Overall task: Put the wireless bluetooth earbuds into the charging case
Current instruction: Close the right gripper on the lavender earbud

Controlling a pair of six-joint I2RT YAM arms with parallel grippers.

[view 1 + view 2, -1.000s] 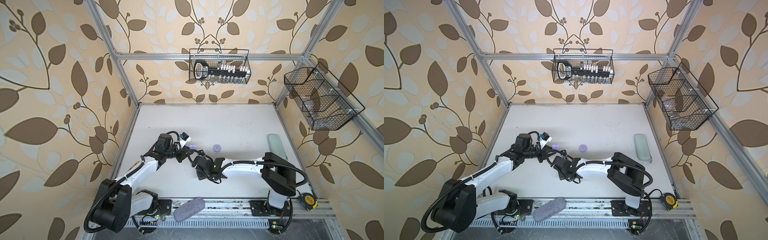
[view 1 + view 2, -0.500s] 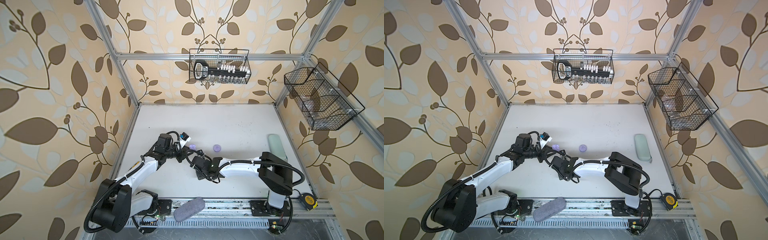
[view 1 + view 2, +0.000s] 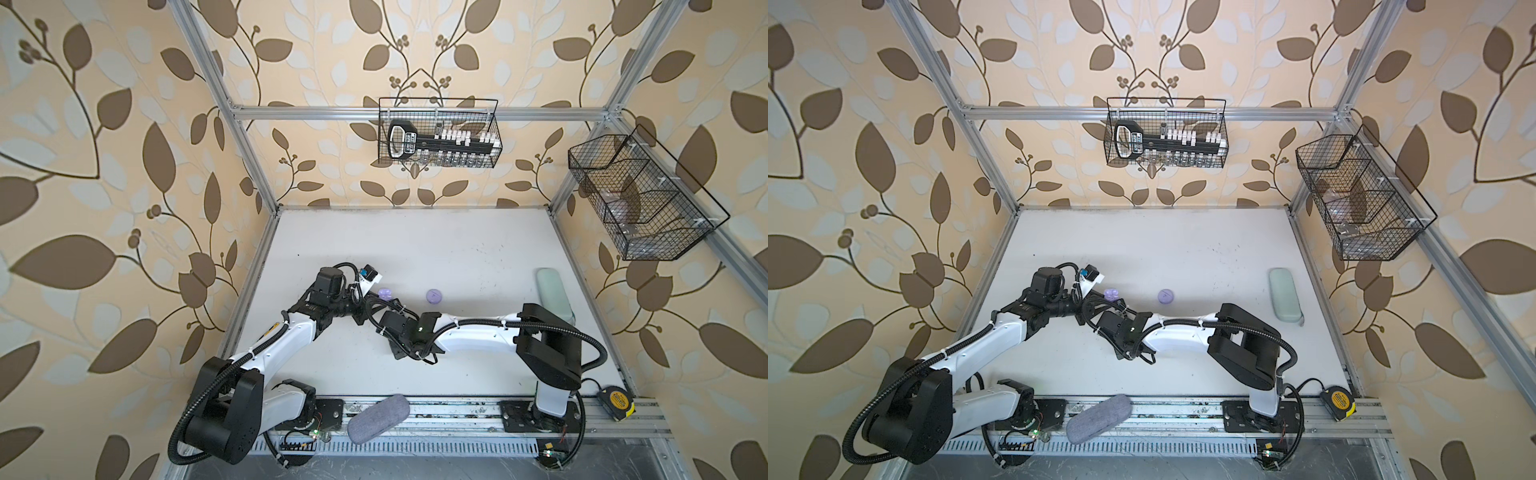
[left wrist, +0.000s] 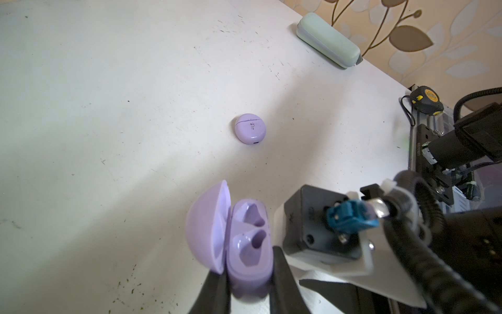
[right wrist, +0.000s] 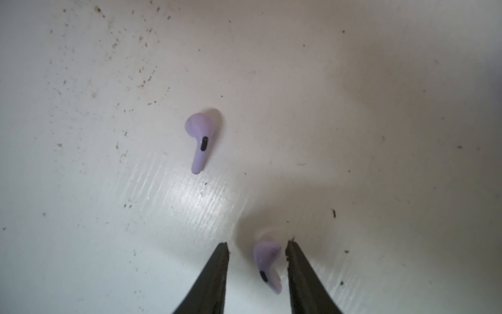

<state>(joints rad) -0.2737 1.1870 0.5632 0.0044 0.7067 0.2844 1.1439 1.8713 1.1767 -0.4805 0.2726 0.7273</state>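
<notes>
Tape measure (image 4: 426, 99) print is illegible; left gripper (image 4: 245, 261) clamps open case (image 4: 212, 225).

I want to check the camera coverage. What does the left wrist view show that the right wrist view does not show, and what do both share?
Only the left wrist view: the open charging case, clamped in the left jaws; a closed charging case; a green case; a tape measure.
Only the right wrist view: two earbuds lying on the table, a free earbud apart and a second earbud between the open right jaws, untouched.
Both: the white, speckled table.
</notes>
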